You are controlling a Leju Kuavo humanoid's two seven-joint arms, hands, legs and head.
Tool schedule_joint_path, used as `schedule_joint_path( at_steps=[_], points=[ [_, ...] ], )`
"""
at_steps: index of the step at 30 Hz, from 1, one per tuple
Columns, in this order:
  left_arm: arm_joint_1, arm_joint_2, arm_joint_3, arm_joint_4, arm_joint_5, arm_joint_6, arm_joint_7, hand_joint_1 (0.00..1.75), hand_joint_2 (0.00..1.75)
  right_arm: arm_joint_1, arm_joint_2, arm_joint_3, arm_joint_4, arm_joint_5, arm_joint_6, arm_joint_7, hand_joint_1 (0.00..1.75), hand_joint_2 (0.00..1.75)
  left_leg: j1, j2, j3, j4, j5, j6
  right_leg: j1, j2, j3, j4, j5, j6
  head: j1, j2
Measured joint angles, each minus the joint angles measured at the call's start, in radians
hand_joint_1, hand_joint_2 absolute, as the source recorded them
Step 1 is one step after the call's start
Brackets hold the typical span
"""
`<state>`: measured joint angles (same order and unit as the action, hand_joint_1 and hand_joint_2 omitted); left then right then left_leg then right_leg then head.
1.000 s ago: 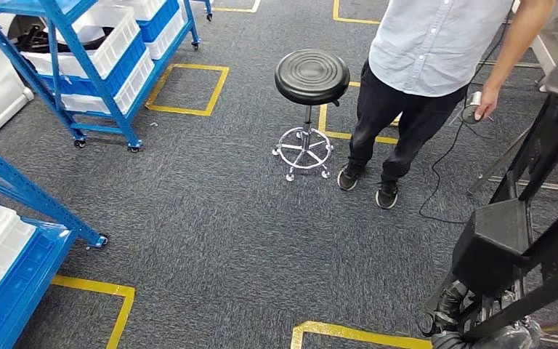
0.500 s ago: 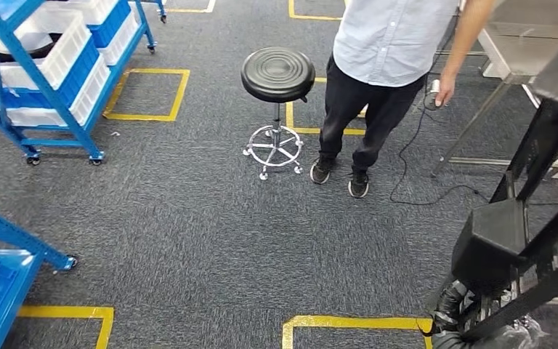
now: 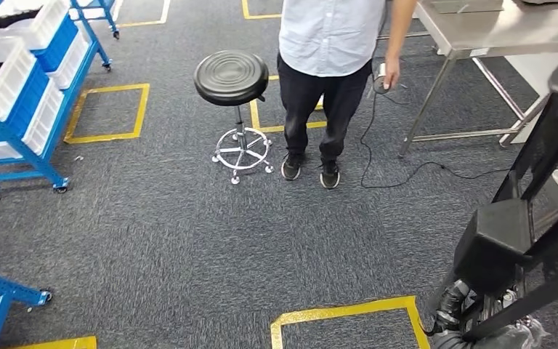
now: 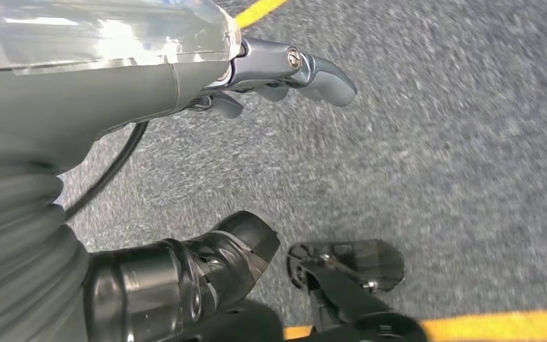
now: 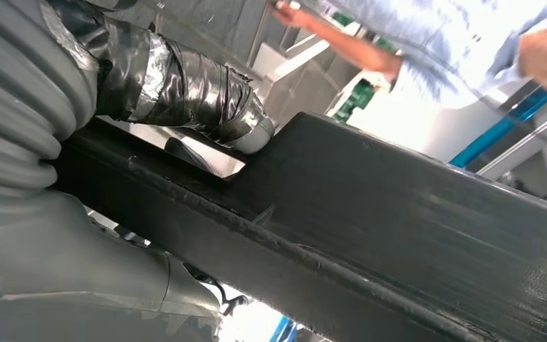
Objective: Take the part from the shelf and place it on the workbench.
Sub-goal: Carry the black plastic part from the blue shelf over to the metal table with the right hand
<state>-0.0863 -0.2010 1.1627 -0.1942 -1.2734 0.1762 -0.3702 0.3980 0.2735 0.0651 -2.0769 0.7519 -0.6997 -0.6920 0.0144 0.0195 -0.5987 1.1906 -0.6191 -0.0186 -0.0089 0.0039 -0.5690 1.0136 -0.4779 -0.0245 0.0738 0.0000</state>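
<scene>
Since the earlier frames the whole head view had swung: the camera turned, and the steel workbench [image 3: 505, 29] came into sight at the far right. I took the round black stool [image 3: 231, 76], ribbed on top with a chrome ring base, as my landmark. A person [image 3: 325, 43] in a pale shirt stood just right of it, one hand holding a small corded device. Left of the stool stood the blue shelf [image 3: 14, 138] with white and blue bins; I could not see their contents. The part [image 3: 512, 240], a black, angular metal frame, rose near right of the stool, its long bars slanting up and away. My right hand [image 5: 185, 85] gripped one bar. My left hand [image 4: 285, 71] hung over grey carpet, fingers curled on nothing.
</scene>
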Motion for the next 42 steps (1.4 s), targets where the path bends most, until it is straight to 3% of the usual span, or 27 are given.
schedule_joint_path(
  at_steps=[2,3,4,6,8,10,11,13,14,16,17,18,20,22,24,26,28,30,32,33,34,35,37,39,41,42],
  points=[
    [0.004,0.000,0.000,0.000,0.000,0.000,0.001,0.00,1.75,0.000,0.000,0.000,0.000,0.000,0.000,0.000,1.75,1.75,0.000,-0.008,-0.044,0.082,-0.018,-0.002,0.001,0.024,0.000,0.003,-0.001,-0.001,0.000,0.000],
    [0.005,0.000,0.000,0.000,0.000,0.000,0.001,0.00,1.75,0.000,0.000,-0.001,0.000,0.000,0.000,0.000,1.75,1.75,0.000,-0.009,-0.044,0.074,0.002,-0.002,0.001,0.036,0.000,0.006,-0.002,-0.001,0.000,0.000],
    [0.006,0.000,0.000,0.000,0.000,0.000,0.001,0.00,1.75,0.001,0.000,-0.001,0.000,0.000,0.000,0.000,1.75,1.75,0.001,-0.013,-0.027,0.032,0.036,-0.001,0.001,0.049,0.000,0.009,-0.003,0.000,0.000,0.000],
    [0.006,0.001,0.000,0.000,0.000,0.000,0.001,0.00,1.75,0.000,0.000,-0.001,0.000,0.000,0.000,0.000,1.75,1.75,0.003,-0.046,0.023,-0.091,0.099,0.006,0.002,0.071,-0.003,0.017,-0.007,0.006,0.000,0.000],
    [0.005,0.003,0.000,0.000,0.000,0.000,0.002,0.00,1.75,0.000,0.000,-0.001,0.000,0.000,0.000,0.000,1.75,1.75,0.002,-0.077,0.051,-0.157,0.115,0.015,0.002,0.089,-0.011,0.023,-0.007,0.016,0.000,0.000],
    [0.002,0.003,-0.001,0.000,-0.001,0.000,0.002,0.00,1.75,0.001,0.000,-0.002,0.000,0.001,0.000,0.000,1.75,1.75,0.001,-0.070,0.055,-0.167,0.114,0.025,0.000,0.106,-0.018,0.021,-0.003,0.030,0.000,0.000],
    [0.002,0.003,-0.001,0.000,-0.002,0.000,0.002,0.00,1.75,0.002,0.000,-0.002,0.000,0.001,0.000,0.000,1.75,1.75,0.002,-0.061,0.056,-0.172,0.118,0.032,-0.001,0.101,-0.019,0.024,-0.004,0.035,0.000,0.000],
    [0.002,0.003,-0.001,0.000,-0.004,0.000,0.003,0.00,1.75,0.001,0.000,-0.002,0.000,0.001,0.000,0.000,1.75,1.75,0.006,-0.040,0.058,-0.182,0.124,0.046,0.000,0.061,-0.040,0.066,-0.034,0.046,0.003,0.000],
    [0.002,0.003,-0.001,0.000,-0.006,0.000,0.005,0.00,1.75,0.000,0.000,-0.002,0.000,0.002,0.000,0.000,1.75,1.75,0.005,-0.029,0.058,-0.183,0.125,0.051,-0.001,0.034,-0.063,0.117,-0.063,0.050,0.004,0.000],
    [0.005,0.004,-0.001,0.000,-0.009,-0.001,0.009,0.00,1.75,-0.002,-0.001,-0.002,0.000,0.003,0.000,0.000,1.75,1.75,0.004,-0.005,0.058,-0.184,0.124,0.055,-0.004,0.010,-0.125,0.243,-0.119,0.059,0.004,0.000],
    [0.006,0.005,-0.002,0.000,-0.010,-0.001,0.010,0.00,1.75,-0.002,-0.001,-0.003,0.001,0.004,0.000,0.000,1.75,1.75,0.004,0.007,0.058,-0.183,0.122,0.055,-0.006,0.007,-0.144,0.281,-0.126,0.062,0.005,0.000],
    [0.006,0.005,-0.002,0.000,-0.010,-0.001,0.011,0.00,1.75,-0.002,-0.001,-0.003,0.001,0.004,0.000,0.000,1.75,1.75,0.004,0.018,0.059,-0.183,0.121,0.054,-0.008,0.005,-0.145,0.283,-0.115,0.064,0.005,0.000],
    [0.005,0.005,-0.002,0.000,-0.011,-0.001,0.015,0.00,1.75,-0.002,-0.001,-0.004,0.001,0.003,0.000,0.000,1.75,1.75,0.004,0.037,0.066,-0.183,0.115,0.050,-0.010,-0.013,-0.091,0.180,-0.051,0.064,0.005,0.000],
    [0.004,0.006,-0.003,0.000,-0.011,0.000,0.024,0.00,1.75,-0.004,-0.001,-0.004,0.001,0.001,0.000,0.000,1.75,1.75,0.000,0.053,0.075,-0.181,0.107,0.040,-0.003,-0.045,-0.027,0.058,-0.009,0.054,0.005,0.000],
    [0.002,0.006,-0.002,0.000,-0.010,0.003,0.037,0.00,1.75,-0.005,-0.001,-0.005,0.002,-0.005,0.000,0.000,1.75,1.75,-0.004,0.068,0.080,-0.181,0.102,0.029,0.006,-0.052,-0.011,0.019,-0.007,0.041,0.004,0.000],
    [-0.003,0.007,-0.002,0.000,-0.009,0.007,0.048,0.00,1.75,-0.003,-0.002,-0.006,0.004,-0.012,0.000,0.000,1.75,1.75,-0.003,0.075,0.087,-0.183,0.098,0.018,0.004,-0.034,-0.011,0.014,-0.004,0.027,0.004,0.000],
    [-0.006,0.008,-0.002,0.000,-0.009,0.011,0.052,0.00,1.75,-0.004,-0.003,-0.007,0.006,-0.015,0.000,0.000,1.75,1.75,0.000,0.042,0.076,-0.147,0.068,0.009,-0.001,-0.018,-0.007,0.005,0.001,0.013,0.003,0.000],
    [-0.006,0.010,-0.002,0.000,-0.009,0.013,0.053,0.00,1.75,-0.006,-0.003,-0.007,0.007,-0.017,0.000,0.000,1.75,1.75,0.002,0.001,0.024,-0.035,0.006,0.005,-0.003,-0.003,-0.006,0.003,0.002,0.004,0.003,0.000],
    [-0.002,0.011,-0.002,0.000,-0.009,0.013,0.055,0.00,1.75,-0.007,-0.004,-0.008,0.010,-0.017,0.000,0.000,1.75,1.75,0.002,-0.008,-0.037,0.085,-0.037,0.003,-0.002,0.018,-0.007,0.005,0.001,0.001,0.003,0.000],
    [0.000,0.011,-0.002,0.000,-0.009,0.013,0.055,0.00,1.75,-0.007,-0.004,-0.008,0.012,-0.017,0.000,0.000,1.75,1.75,0.002,-0.009,-0.050,0.104,-0.030,0.003,-0.002,0.030,-0.007,0.007,0.001,0.001,0.003,0.000],
    [0.001,0.011,-0.002,0.000,-0.009,0.013,0.056,0.00,1.75,-0.007,-0.005,-0.008,0.013,-0.017,0.000,0.000,1.75,1.75,0.002,-0.011,-0.044,0.081,-0.002,0.004,-0.002,0.043,-0.006,0.009,0.000,0.002,0.003,0.000],
    [0.001,0.012,-0.002,0.000,-0.009,0.013,0.056,0.00,1.75,-0.007,-0.005,-0.008,0.014,-0.017,0.000,0.000,1.75,1.75,0.002,-0.018,-0.023,0.025,0.039,0.007,-0.002,0.056,-0.005,0.011,-0.001,0.003,0.003,0.000],
    [0.001,0.014,-0.002,0.000,-0.009,0.013,0.056,0.00,1.75,-0.007,-0.006,-0.008,0.014,-0.017,0.000,0.000,1.75,1.75,0.005,-0.060,0.028,-0.105,0.100,0.015,-0.001,0.078,-0.007,0.018,-0.005,0.009,0.003,0.000],
    [0.000,0.015,-0.002,0.000,-0.009,0.014,0.057,0.00,1.75,-0.008,-0.006,-0.008,0.015,-0.017,0.000,0.000,1.75,1.75,0.003,-0.091,0.051,-0.161,0.112,0.022,-0.002,0.097,-0.014,0.022,-0.004,0.020,0.004,0.000],
    [-0.002,0.015,-0.002,0.000,-0.010,0.014,0.057,0.00,1.75,-0.008,-0.006,-0.009,0.015,-0.017,0.000,0.000,1.75,1.75,0.002,-0.079,0.054,-0.168,0.115,0.031,-0.004,0.114,-0.019,0.019,0.000,0.033,0.003,0.000],
    [-0.003,0.015,-0.002,0.000,-0.010,0.014,0.057,0.00,1.75,-0.007,-0.007,-0.009,0.015,-0.017,0.000,0.000,1.75,1.75,0.003,-0.068,0.056,-0.173,0.118,0.038,-0.004,0.105,-0.022,0.023,-0.004,0.039,0.004,0.000]
  ],
)
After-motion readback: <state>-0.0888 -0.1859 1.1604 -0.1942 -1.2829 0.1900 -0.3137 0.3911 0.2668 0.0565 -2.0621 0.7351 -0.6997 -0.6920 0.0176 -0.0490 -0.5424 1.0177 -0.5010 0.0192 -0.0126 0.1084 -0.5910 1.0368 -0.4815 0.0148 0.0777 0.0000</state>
